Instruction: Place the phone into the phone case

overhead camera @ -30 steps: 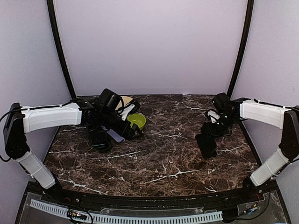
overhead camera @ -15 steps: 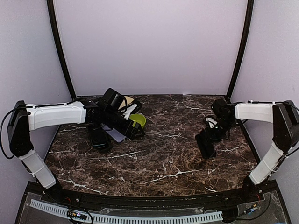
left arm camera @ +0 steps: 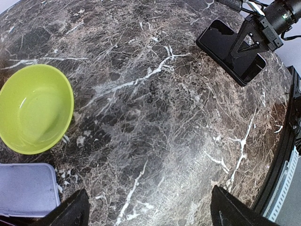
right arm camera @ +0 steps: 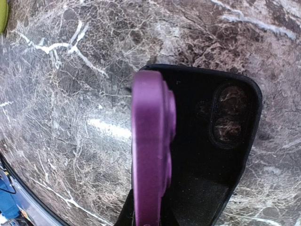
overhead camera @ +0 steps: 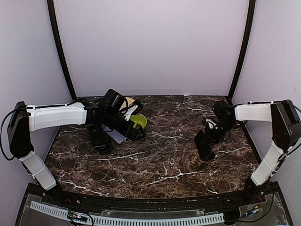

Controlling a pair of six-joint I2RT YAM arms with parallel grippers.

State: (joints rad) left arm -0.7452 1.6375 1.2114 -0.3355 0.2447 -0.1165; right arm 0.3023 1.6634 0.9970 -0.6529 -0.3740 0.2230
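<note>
The phone (overhead camera: 205,147) is a purple slab held tilted on the right of the marble table (overhead camera: 160,165) by my right gripper (overhead camera: 210,136), which is shut on it. In the right wrist view the black phone case, with marble showing through its lens cutouts, lies behind the phone. The phone, seen edge-on, stands at my jaws. The left wrist view shows the case's glossy face (left arm camera: 225,44). A lavender tray lies at the back left, and its corner shows in the left wrist view (left arm camera: 26,188). My left gripper (overhead camera: 136,133) (left arm camera: 150,216) is open and empty beside the tray.
A lime-green bowl (overhead camera: 137,121) (left arm camera: 35,108) stands just behind the tray. A black thing (overhead camera: 99,139) lies left of the tray under my left arm. A tan round thing (overhead camera: 128,100) sits at the back. Black frame posts flank the table.
My right gripper has shifted the phone case slightly left and away from the near edge. The left arm moved a little at first, then held still.
</note>
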